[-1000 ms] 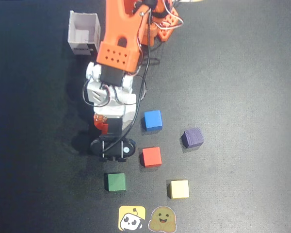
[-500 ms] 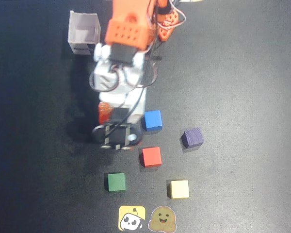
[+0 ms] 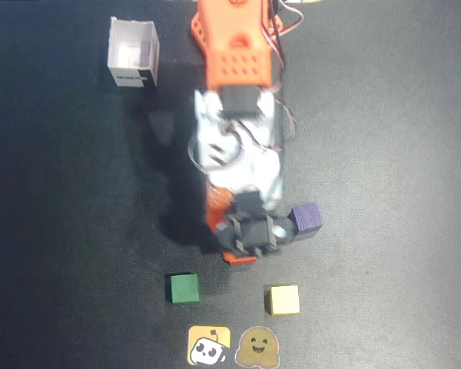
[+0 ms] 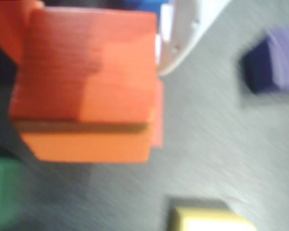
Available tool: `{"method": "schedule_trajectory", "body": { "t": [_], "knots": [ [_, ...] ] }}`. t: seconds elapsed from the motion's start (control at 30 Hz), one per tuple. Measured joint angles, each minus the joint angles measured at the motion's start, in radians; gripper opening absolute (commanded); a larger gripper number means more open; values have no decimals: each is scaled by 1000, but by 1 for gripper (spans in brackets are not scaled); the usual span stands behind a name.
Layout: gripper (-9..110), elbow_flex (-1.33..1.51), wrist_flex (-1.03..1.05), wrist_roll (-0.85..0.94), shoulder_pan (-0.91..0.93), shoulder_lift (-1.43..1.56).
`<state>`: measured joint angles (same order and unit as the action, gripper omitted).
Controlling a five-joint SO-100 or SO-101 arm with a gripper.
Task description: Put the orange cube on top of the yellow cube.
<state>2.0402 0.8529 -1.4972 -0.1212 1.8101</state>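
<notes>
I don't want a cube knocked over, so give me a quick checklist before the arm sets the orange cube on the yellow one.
1. Orange cube clamped in the gripper: ok.
2. Yellow cube top bare: ok.
3. Gripper over the yellow cube: not ok; in the overhead view it hangs up-left of it, above the red cube.
4. Purple cube and green cube off that path: ok.
5. Enough height to clear the yellow cube: ok.

Open mat around yellow cube (image 3: 283, 300); purple cube (image 3: 306, 217), green cube (image 3: 184, 288) stand well apart.
</notes>
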Motion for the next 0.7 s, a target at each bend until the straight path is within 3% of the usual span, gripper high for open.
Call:
{"method": "schedule_trajectory", "body": {
  "t": [0.7],
  "knots": [
    [15,-313,-179,-117,-106,-400]
  ]
}}
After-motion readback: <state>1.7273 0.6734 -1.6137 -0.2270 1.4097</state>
